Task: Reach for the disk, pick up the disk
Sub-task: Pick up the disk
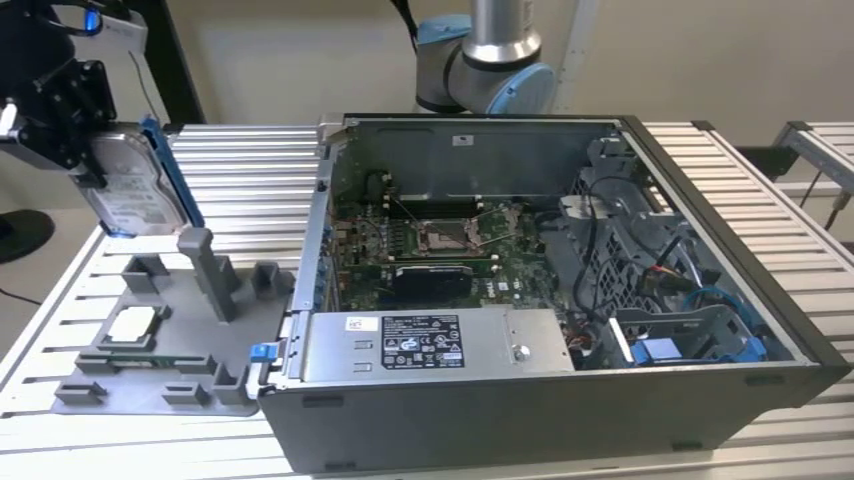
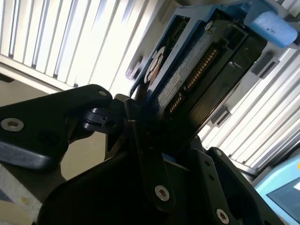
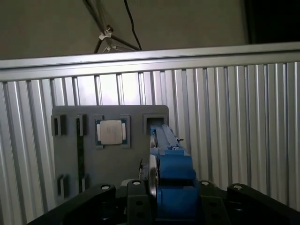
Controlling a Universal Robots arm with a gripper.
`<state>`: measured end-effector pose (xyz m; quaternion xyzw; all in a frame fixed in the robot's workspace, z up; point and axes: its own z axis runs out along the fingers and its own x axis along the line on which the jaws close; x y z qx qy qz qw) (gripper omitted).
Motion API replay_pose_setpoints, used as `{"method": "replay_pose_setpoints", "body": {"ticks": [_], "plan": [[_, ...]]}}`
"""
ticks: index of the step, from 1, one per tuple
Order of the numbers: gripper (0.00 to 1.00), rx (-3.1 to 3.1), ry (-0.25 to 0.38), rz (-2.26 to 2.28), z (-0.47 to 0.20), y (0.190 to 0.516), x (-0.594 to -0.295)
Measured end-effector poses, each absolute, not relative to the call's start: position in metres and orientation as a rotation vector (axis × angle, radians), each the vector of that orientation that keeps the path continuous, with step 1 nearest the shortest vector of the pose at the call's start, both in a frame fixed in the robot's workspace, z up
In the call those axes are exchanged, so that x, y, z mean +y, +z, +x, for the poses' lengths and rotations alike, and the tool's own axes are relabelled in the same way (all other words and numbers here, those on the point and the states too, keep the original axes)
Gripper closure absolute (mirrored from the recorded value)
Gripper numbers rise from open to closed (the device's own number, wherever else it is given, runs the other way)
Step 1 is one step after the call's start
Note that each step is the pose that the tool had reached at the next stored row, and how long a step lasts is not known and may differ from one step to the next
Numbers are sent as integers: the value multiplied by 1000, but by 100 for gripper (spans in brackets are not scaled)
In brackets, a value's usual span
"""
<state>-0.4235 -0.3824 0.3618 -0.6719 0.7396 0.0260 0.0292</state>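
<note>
In the exterior view, at its left: black gripper (image 1: 91, 170) clamped shut on the disk (image 1: 134, 195), a flat silver-metal hard drive with white label and blue plastic rails, upright above the grey plastic holder tray (image 1: 167, 385) on the ribbed aluminium surface (image 1: 254, 160).

In the second wrist view: black fingers (image 2: 145, 159) pinching the disk (image 2: 183, 79).

In the first wrist view: the disk (image 3: 171, 161) edge-on above the tray (image 3: 117, 164).

Probably stiff, fairly heavy, smooth and shock-sensitive; best gripped across flat faces.

The disk (image 1: 131, 195) is flat silver metal with a white label (blue rail along 1 edge). It hangs upright on edge at the exterior view's left.
</note>
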Motion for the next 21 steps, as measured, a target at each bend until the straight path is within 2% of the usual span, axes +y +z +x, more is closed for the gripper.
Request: {"method": "replay_pose_setpoints", "body": {"ticks": [21], "plan": [[100,2281,80,-2073,-424,403,-382]]}}
